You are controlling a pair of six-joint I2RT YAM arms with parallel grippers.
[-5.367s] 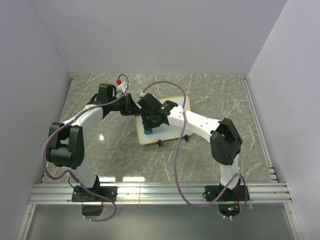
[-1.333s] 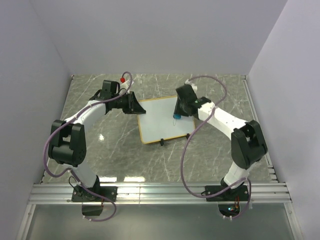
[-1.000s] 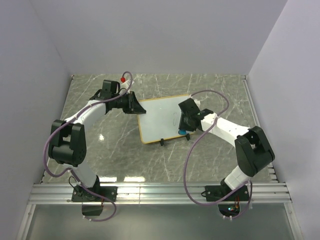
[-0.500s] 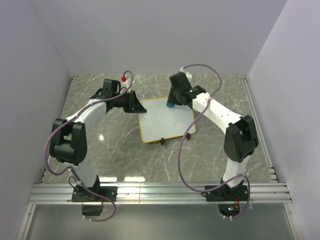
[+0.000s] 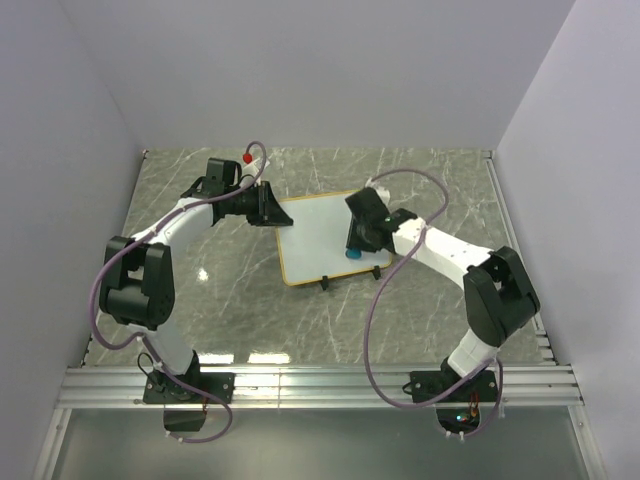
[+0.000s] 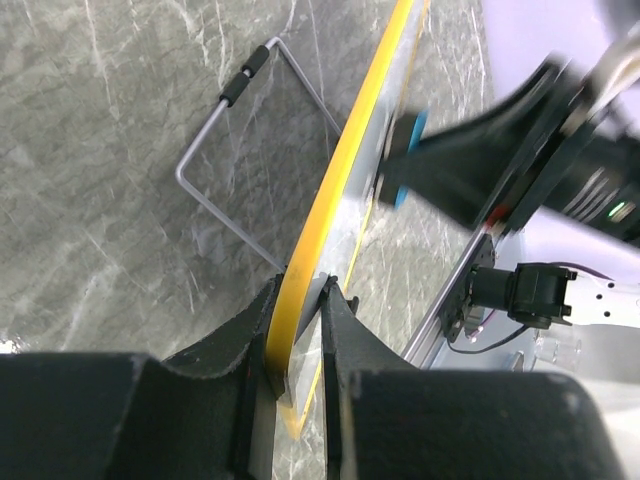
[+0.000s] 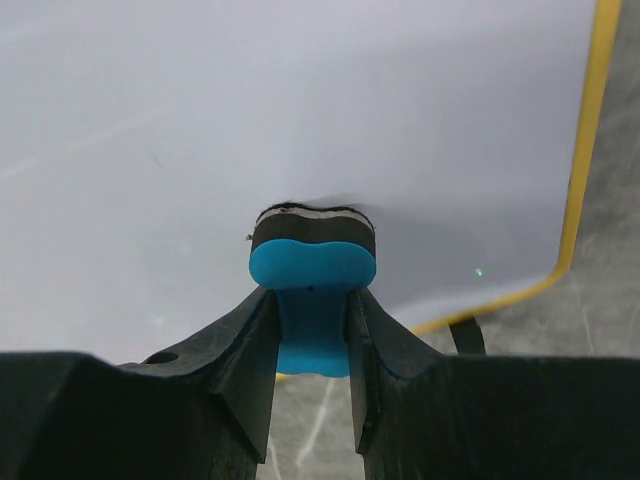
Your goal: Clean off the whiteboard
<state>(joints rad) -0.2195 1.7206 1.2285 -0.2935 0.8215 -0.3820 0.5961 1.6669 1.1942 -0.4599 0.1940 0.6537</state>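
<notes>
The whiteboard [image 5: 315, 235], white with an orange-tan frame, lies tilted on the marble table. My left gripper [image 5: 268, 208] is shut on its far left corner. In the left wrist view the yellow frame edge [image 6: 345, 170] runs between the jaws of the left gripper [image 6: 300, 300]. My right gripper [image 5: 355, 243] is shut on a blue eraser [image 5: 352, 254], whose dark felt presses on the board's near right part. In the right wrist view the eraser [image 7: 312, 265] sits between the jaws of the right gripper [image 7: 312, 320] against the white face [image 7: 300, 100], which looks almost blank.
Two black feet [image 5: 321, 286] stick out at the board's near edge. A grey wire stand [image 6: 230, 150] shows behind the board in the left wrist view. Grey walls close in the table on three sides, and a metal rail [image 5: 320, 385] runs along the near edge.
My right gripper has swept the eraser from the board's far edge toward its near right corner, after earlier back-and-forth strokes. The left gripper still holds the corner.
</notes>
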